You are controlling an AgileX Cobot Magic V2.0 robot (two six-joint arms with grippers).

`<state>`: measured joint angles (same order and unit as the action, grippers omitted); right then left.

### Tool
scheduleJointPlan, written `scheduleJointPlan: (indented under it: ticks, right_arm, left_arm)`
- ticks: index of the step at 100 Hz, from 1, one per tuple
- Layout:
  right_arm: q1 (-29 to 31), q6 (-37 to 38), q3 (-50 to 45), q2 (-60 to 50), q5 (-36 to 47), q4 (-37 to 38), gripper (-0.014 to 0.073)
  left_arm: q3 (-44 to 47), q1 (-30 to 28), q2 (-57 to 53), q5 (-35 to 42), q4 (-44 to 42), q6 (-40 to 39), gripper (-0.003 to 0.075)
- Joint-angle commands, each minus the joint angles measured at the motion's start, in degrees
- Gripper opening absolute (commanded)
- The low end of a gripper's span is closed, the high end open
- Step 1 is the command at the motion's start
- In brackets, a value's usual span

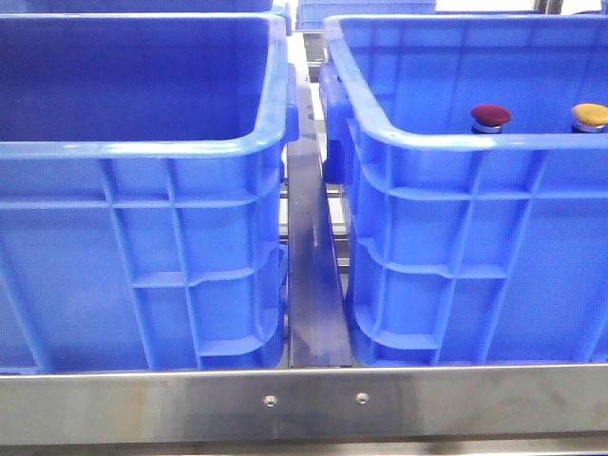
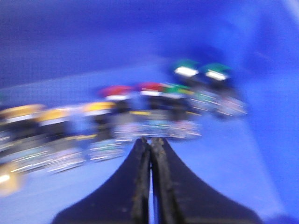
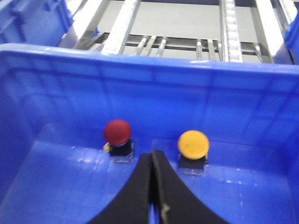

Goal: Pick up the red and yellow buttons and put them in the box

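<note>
The red button (image 1: 490, 117) and the yellow button (image 1: 589, 117) stand upright in the right blue box (image 1: 456, 275). In the right wrist view the red button (image 3: 117, 132) and the yellow button (image 3: 193, 143) stand side by side near the box's far wall. My right gripper (image 3: 153, 154) is shut and empty, its tips just short of the gap between them. My left gripper (image 2: 150, 141) is shut and empty over the floor of a blue box, in front of a blurred row of yellow buttons (image 2: 56, 114), red buttons (image 2: 131, 91) and green buttons (image 2: 201, 70). No gripper shows in the front view.
The left blue box (image 1: 142, 256) stands beside the right one, with a metal rail (image 1: 309, 285) between them. A steel bar (image 1: 304, 404) runs along the front. Conveyor rollers (image 3: 187, 46) lie beyond the right box's far wall.
</note>
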<state>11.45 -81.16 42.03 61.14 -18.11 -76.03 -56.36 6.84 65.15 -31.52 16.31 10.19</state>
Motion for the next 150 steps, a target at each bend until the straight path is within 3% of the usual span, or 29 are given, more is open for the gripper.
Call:
scheduleJointPlan:
  ticks: [1,43,75,150]
  right_arm:
    - [0.39,-0.16,-0.52,-4.45,-0.18,-1.68,-0.0067]
    - [0.39,-0.16,-14.55,-24.59,3.46,-2.13,-0.0067]
    - [0.39,-0.16,-23.69,-41.35,3.50,-2.15,-0.0067]
    - [0.39,-0.16,-23.90,-42.75,1.01,-2.15,-0.0067]
  left_arm:
    - [1.78,-2.63,-5.57,6.10,0.62,-0.65,-0.0019]
    - [20.98,-4.98,-28.71,19.00,0.51,-0.55,-0.0019]
    - [27.98,-4.98,-37.08,21.33,0.51,-0.55,-0.0019]
    - [27.98,-4.98,-37.08,21.33,0.51,-0.55,-0.0019]
